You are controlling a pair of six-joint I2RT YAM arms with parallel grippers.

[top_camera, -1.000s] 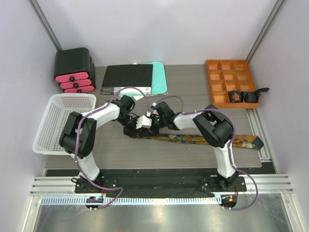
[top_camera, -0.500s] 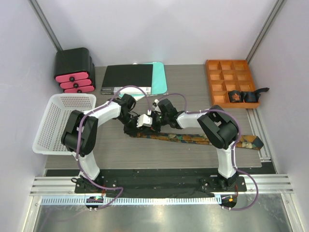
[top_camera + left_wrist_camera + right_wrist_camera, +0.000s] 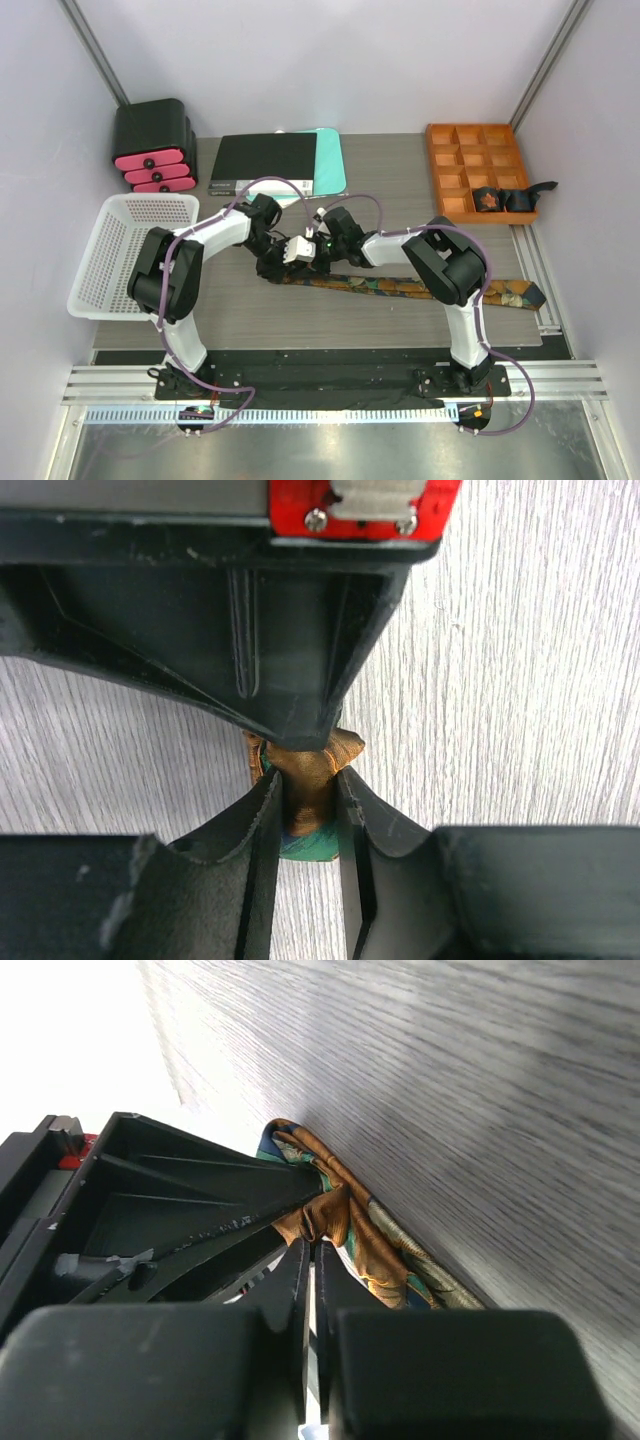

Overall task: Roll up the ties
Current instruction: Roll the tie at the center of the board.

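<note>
A dark tie (image 3: 420, 288) with orange-gold pattern lies stretched across the table. Its wide pointed end (image 3: 530, 295) is at the right. Its left end is bunched up between both grippers at mid-table. My left gripper (image 3: 289, 258) is shut on that bunched gold fabric (image 3: 306, 798), which fills the gap between its fingers (image 3: 262, 810). My right gripper (image 3: 319, 254) faces it closely. Its jaws (image 3: 312, 1248) are pressed nearly together, pinching the fold of the tie (image 3: 345, 1222) at their tips. Two rolled ties (image 3: 500, 200) sit in the orange tray.
An orange compartment tray (image 3: 480, 140) stands at the back right. A white basket (image 3: 115, 250) is at the left. Black drawers with pink fronts (image 3: 152, 145) are at the back left, with a black book (image 3: 265, 160) on a teal one beside them.
Both grippers stay together at the tie's left end. The right arm's forearm and elbow have shifted slightly. The tie's long part lies as before.
</note>
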